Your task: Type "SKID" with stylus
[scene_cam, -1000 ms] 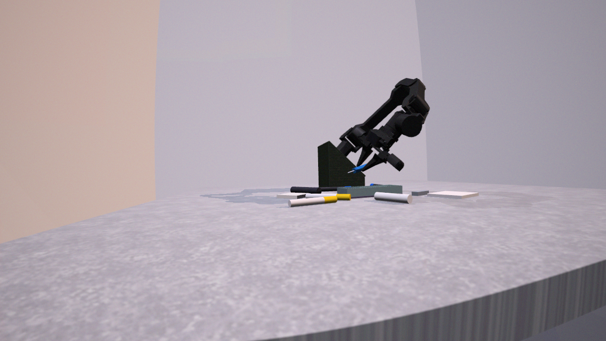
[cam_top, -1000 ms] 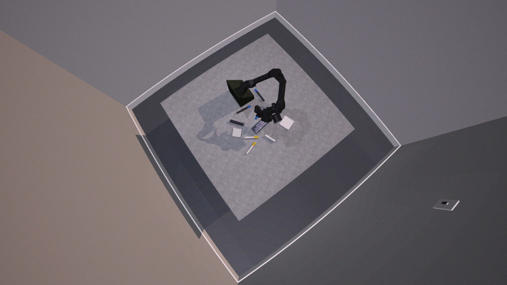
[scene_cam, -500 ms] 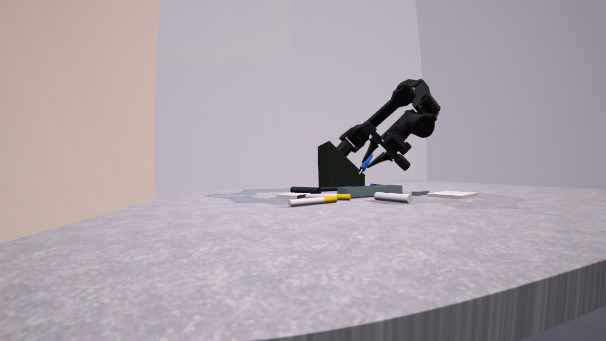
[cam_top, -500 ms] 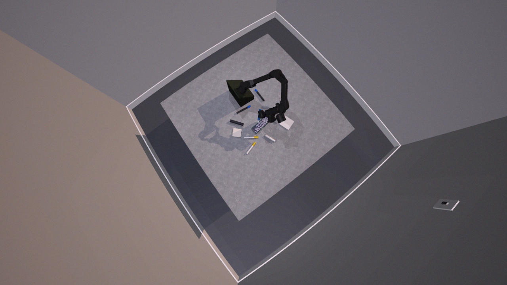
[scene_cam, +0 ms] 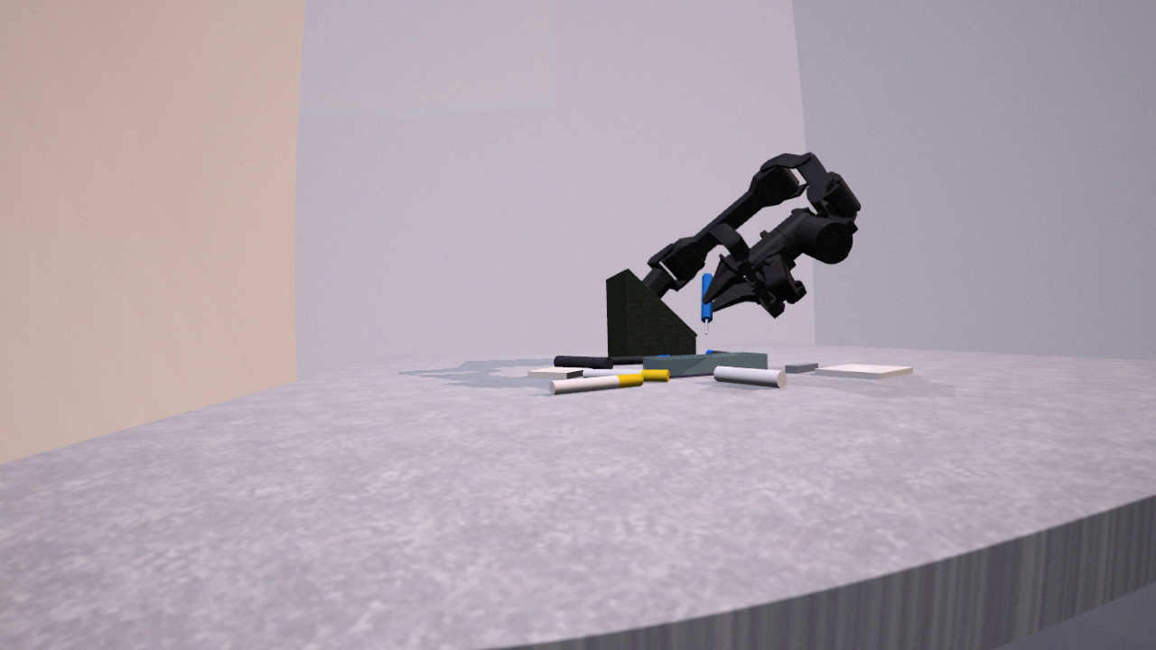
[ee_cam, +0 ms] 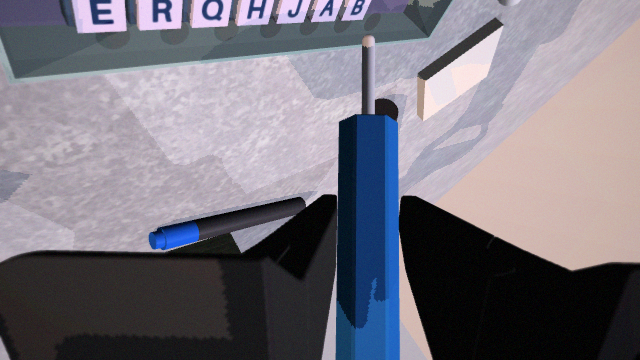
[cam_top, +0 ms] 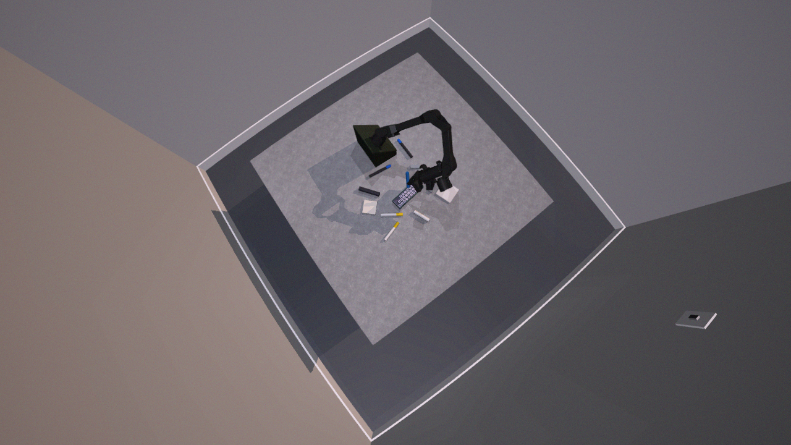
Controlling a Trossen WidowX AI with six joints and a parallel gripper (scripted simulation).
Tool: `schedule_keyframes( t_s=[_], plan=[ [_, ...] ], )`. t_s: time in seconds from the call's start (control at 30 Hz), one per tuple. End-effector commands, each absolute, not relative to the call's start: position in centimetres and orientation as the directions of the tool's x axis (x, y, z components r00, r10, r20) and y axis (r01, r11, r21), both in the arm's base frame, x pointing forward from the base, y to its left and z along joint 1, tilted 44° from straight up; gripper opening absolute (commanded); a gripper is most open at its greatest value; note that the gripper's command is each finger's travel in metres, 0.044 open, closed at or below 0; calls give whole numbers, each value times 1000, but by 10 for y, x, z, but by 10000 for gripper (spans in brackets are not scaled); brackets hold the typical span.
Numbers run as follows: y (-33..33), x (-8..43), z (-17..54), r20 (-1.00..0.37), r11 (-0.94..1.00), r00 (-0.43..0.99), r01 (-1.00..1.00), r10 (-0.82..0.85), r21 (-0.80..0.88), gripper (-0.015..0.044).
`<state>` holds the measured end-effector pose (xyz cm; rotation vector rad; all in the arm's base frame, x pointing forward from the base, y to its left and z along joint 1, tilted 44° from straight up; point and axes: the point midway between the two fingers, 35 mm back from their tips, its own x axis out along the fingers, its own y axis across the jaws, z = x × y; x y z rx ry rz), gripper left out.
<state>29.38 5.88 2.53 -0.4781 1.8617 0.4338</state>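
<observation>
My gripper (cam_top: 411,180) (scene_cam: 709,302) (ee_cam: 367,209) is shut on the stylus, a blue six-sided rod (scene_cam: 706,286) (ee_cam: 370,240) with a thin pale tip. The stylus also shows in the top view (cam_top: 407,175). It stands upright, tip down, in the exterior view, with a gap between tip and keyboard. The grey-green keyboard (cam_top: 395,202) (scene_cam: 703,365) (ee_cam: 150,56) lies flat. In the wrist view the tip overlaps its near edge, just below the B key (ee_cam: 357,9). E, R, Q, H, J and A also show there; S, K, I and D are not visible there.
Black markers with blue caps (cam_top: 379,170) (ee_cam: 250,218) (cam_top: 405,148) lie near the arm's base (cam_top: 368,138). A black cylinder (cam_top: 369,191) (scene_cam: 582,362), a white cylinder (cam_top: 421,216) (scene_cam: 749,376), yellow-capped white markers (cam_top: 390,214) (cam_top: 390,232) and white pads (cam_top: 369,207) (cam_top: 447,193) surround the keyboard.
</observation>
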Motion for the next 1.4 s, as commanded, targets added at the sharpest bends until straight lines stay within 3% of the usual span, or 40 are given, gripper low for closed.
schedule_keyframes(
  t_s=[0.0, 0.6, 1.37],
  plan=[
    [60, 299, 31, -943, 756, -300, -648, -144, 90, 0],
    [68, 313, 55, -931, 201, -268, -954, -246, 222, 0],
    [92, 311, 30, -931, 195, -269, -955, -246, 224, 0]
  ],
)
